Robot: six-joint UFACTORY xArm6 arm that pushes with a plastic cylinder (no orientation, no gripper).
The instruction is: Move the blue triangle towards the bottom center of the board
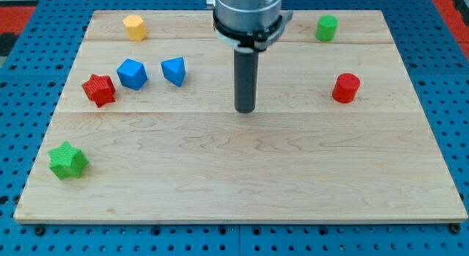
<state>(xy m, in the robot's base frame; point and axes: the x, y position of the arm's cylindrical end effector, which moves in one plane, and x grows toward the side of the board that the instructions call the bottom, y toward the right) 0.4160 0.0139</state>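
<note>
the dark rod's tip [245, 110] rests on the pale wooden bench [242, 175], touching nothing. the small blue triangle block [174, 70] sits well off to its left, just beside a blue cube-like block [132, 73].

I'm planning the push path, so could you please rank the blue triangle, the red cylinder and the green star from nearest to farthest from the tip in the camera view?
From my tip:
1. Blue triangle, to the view's left and slightly above.
2. Red cylinder, to the view's right.
3. Green star, far off at the view's bottom left.
</note>
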